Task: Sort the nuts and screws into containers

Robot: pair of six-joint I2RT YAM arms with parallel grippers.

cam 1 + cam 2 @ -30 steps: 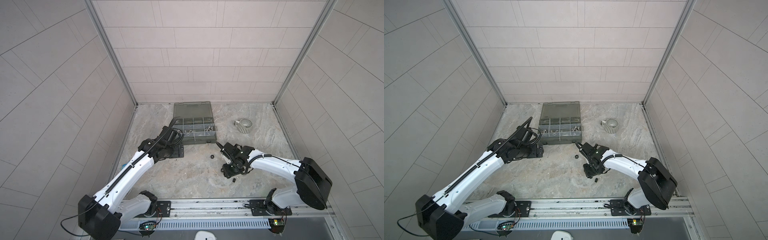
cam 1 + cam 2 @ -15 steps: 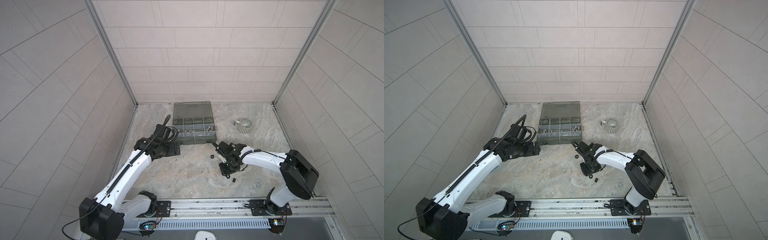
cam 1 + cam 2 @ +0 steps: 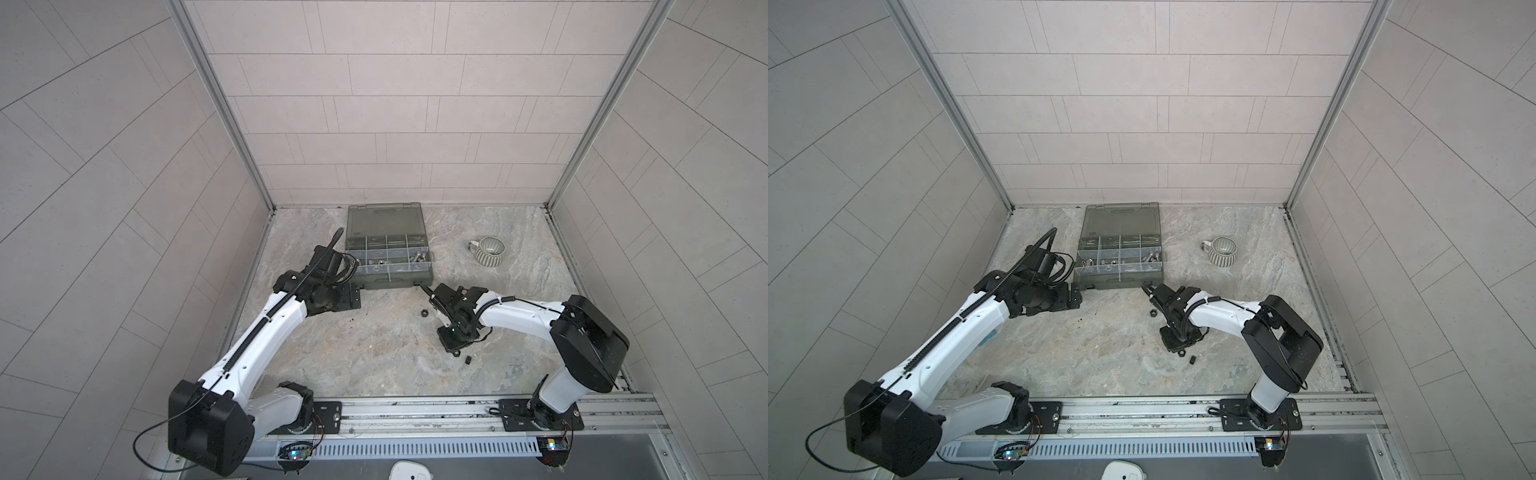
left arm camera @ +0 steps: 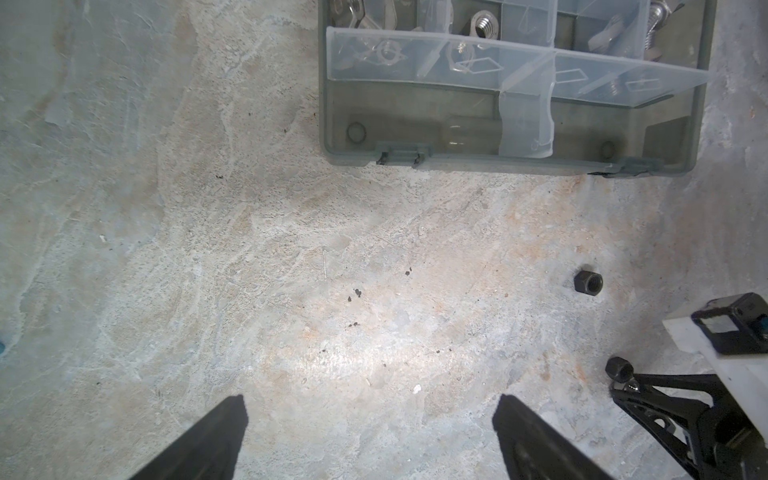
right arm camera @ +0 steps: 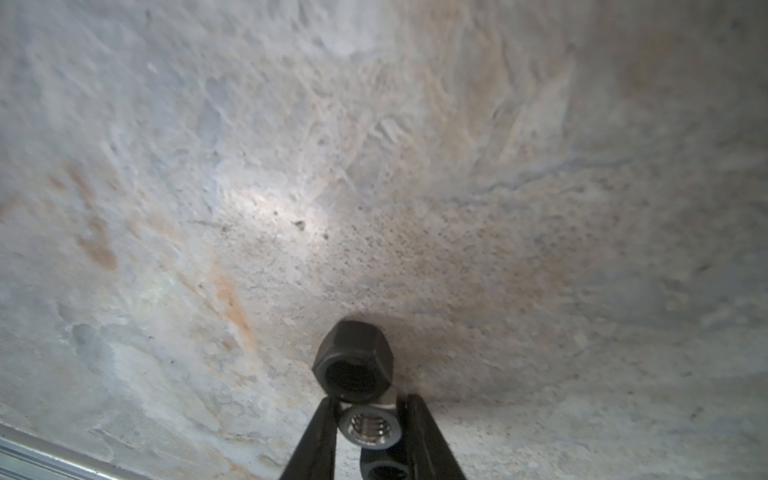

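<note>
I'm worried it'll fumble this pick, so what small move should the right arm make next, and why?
Probably close the right gripper's fingers firmly on the silver nut: it sits between them, with a black nut close beyond the tips.

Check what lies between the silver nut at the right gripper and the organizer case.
A black nut lies just beyond the right gripper's tips, apparently touching the silver nut. A second black nut lies on the table between there and the organizer case. Nothing else visible intervenes.
</note>
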